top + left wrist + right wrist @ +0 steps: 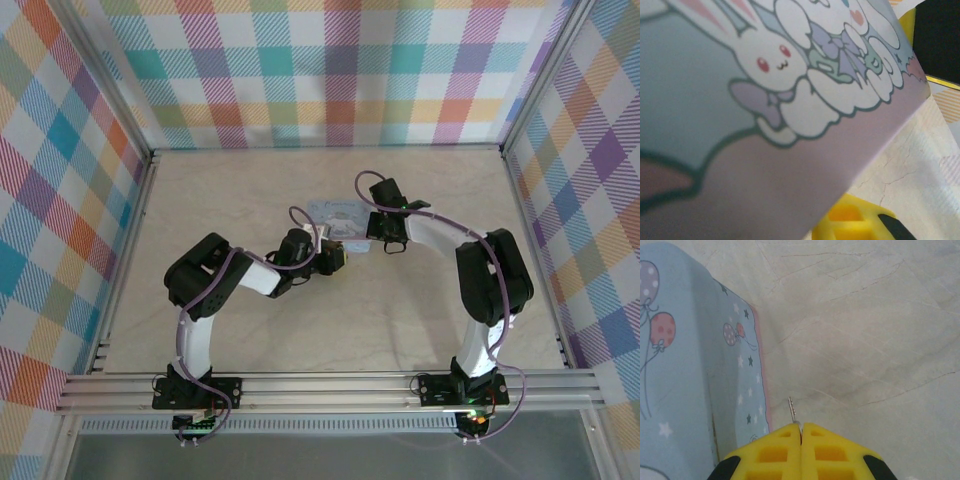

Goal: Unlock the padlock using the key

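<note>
The key [790, 409] is a thin metal blade sticking forward out of my right gripper [801, 427], whose yellow fingers are shut on its head. The blade hangs just above the tabletop, a little right of the side wall of the pastel tin [685, 380]. In the top view the right gripper [385, 238] is at the right end of the tin [338, 213] and my left gripper [334, 258] is at its near edge. The tin's bunny-printed face [740, 100] lies across the left wrist camera, with one yellow finger [852, 222] showing past its edge. The padlock is hidden.
A pale marble-pattern tabletop [300, 330] lies inside an aluminium frame with checked cloth walls [330, 70]. Both arms bend inward toward the tin at the middle. There is bare table right of the tin [865, 340].
</note>
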Action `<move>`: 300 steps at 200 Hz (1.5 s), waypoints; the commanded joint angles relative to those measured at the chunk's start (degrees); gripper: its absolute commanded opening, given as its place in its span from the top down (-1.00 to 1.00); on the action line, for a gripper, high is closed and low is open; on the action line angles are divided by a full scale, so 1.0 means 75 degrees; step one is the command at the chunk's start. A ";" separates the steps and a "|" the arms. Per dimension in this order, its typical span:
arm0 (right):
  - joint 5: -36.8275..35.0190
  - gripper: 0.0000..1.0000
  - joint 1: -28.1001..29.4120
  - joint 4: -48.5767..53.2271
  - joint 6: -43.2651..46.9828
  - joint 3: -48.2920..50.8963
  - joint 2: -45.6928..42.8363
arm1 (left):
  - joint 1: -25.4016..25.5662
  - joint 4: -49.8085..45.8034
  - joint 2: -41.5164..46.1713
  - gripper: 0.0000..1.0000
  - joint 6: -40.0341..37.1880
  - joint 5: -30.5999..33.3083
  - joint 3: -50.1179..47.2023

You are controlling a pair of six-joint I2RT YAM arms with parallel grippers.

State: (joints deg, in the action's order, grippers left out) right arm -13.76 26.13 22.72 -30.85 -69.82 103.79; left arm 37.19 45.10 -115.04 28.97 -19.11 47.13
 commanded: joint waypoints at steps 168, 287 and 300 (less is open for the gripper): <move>0.3027 1.00 -0.0379 -0.3218 0.0366 0.3443 -0.4002 | -0.0640 -0.5202 0.0910 0.80 0.0815 -0.1617 0.2054; 0.4554 1.00 -0.0390 -0.7063 -0.1708 0.5968 -0.6237 | -0.0916 -0.5344 0.0978 0.79 0.1618 -0.2261 0.2743; 0.4586 1.00 -0.0390 -0.7563 -0.1998 0.6134 -0.6086 | -0.0938 -0.5391 0.0978 0.79 0.1662 -0.2287 0.2796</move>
State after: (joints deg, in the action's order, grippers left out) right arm 18.26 23.31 -22.02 -39.99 -26.20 57.63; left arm 31.05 4.95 -110.24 39.83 -33.89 65.73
